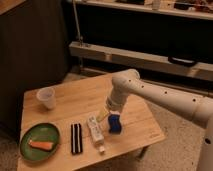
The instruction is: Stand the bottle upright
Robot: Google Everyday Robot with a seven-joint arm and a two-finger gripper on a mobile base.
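Bottle [95, 131] lies on its side on the wooden table [145, 131], not yet upright. Its white body starts just below the jaws and runs away from them toward the table's near edge, and its pale cap is the end farthest from them. The gripper [105, 116] hangs at the end of the white arm [165, 95], which reaches in from the right of the view. It sits low over the table by the bottle's far end. Its jaws stand apart and hold nothing, and whether a fingertip touches the bottle cannot be told. A small blue block [114, 124] sits just beside the jaws on their right in the view, close to the bottle but apart from it. Beyond the bottle, to the left of the jaws and nearer the camera, a black striped bar [76, 138] lies roughly parallel to the bottle. Farther left, a green plate [31, 134] carries an orange piece of food [41, 145]. A translucent plastic cup [46, 97] stands upright well to the left of the jaws, toward the table's far left corner.
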